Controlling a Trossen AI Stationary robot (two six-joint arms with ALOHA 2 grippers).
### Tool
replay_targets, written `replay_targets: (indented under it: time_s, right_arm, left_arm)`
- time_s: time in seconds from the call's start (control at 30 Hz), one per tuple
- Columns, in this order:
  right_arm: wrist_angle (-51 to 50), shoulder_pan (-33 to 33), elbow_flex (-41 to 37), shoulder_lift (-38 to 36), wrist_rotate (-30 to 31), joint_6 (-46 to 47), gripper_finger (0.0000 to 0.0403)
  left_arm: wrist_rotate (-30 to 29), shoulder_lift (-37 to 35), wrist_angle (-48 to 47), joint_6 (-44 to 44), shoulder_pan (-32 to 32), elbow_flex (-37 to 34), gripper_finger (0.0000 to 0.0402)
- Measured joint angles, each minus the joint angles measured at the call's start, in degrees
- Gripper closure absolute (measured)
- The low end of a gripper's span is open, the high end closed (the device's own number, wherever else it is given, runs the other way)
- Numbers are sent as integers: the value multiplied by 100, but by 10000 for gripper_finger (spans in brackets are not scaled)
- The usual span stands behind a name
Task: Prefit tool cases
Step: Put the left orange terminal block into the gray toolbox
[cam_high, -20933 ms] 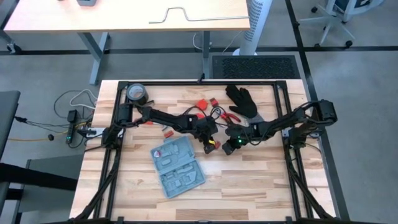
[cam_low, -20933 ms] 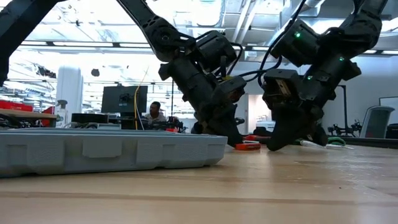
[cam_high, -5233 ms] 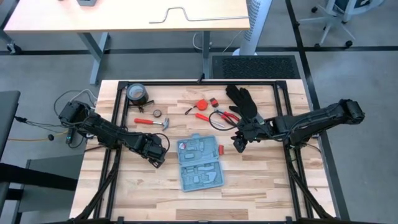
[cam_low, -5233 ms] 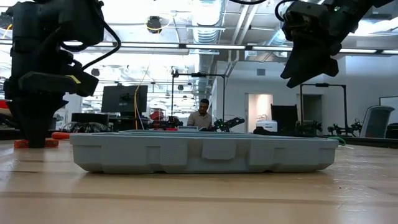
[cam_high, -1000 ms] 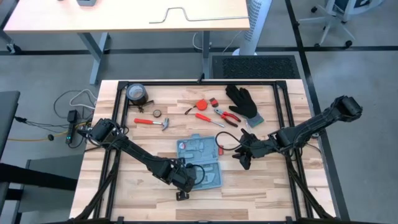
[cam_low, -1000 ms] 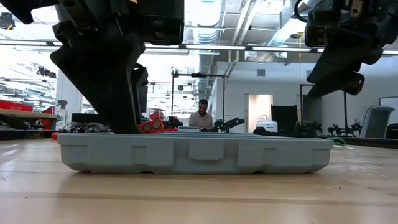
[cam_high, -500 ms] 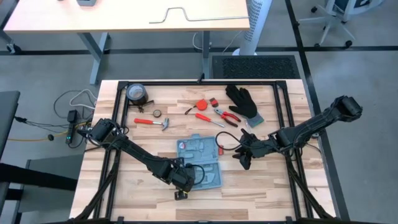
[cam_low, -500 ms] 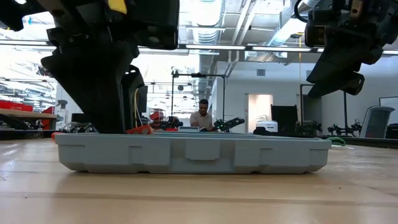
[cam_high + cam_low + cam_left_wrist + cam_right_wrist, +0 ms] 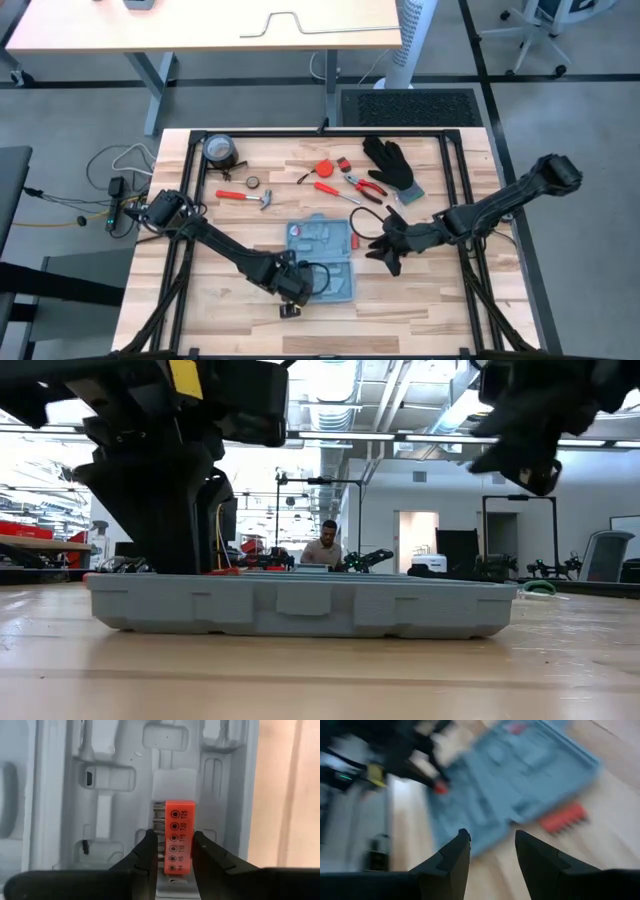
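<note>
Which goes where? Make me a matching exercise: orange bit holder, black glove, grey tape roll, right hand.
1. orange plastic bit holder
2. black fabric glove
3. grey round tape roll
4. right hand

A. upper-left corner of the wooden table, high view
B. open, beside the light-blue plastic tool case
C. upper right of the table, high view
D. gripped by the left hand

Pairs: 1-D, 2-C, 3-A, 4-B

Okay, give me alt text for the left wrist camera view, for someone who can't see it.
The left gripper holds an orange bit holder, marked with sizes such as T25 and T20, between its two dark fingers, above the moulded slots of the open light-blue tool case. Bare wooden table shows beside the case.
</note>
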Motion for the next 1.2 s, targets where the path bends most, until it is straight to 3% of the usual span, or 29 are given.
replay_targets:
  time_s: [0.13, 0.43, 0.77, 1.2]
  right_arm:
    - [576, 2, 0, 197, -33, -8, 247]
    - [526, 138, 0, 578, -171, 44, 282]
    - [512, 144, 2, 565, -166, 53, 284]
    - [462, 144, 2, 567, -162, 14, 284]
  left_arm:
    - [22, 0, -59, 107, 93, 0, 314]
    - [113, -13, -641, 79, 252, 7, 281]
    - [14, -11, -748, -160, 257, 7, 274]
    - [186, -32, -790, -354, 283, 4, 220]
